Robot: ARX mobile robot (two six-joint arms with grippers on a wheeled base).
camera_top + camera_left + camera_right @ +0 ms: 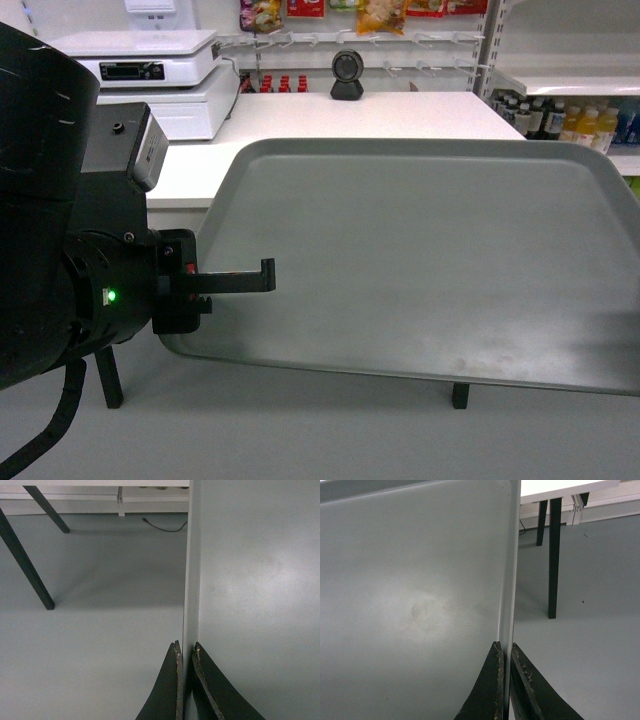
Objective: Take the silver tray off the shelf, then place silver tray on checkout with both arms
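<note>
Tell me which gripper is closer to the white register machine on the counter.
Left. The left gripper clamps the silver tray's left rim, just below the register. The right gripper pinches the opposite rim, outside the head view.

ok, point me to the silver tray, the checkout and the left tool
silver tray [430,260], head view, bare middle of its surface
checkout [400,115], head view, bare counter top
left tool [186,652], left wrist view, between fingertips clamping the tray rim

The silver tray [420,260] is a large, matte grey rectangle with rounded corners and a low raised rim. It is held in the air, tilted, with its 12 o'clock edge overlapping the white checkout bench [380,110]. Its surface carries nothing.
</note>
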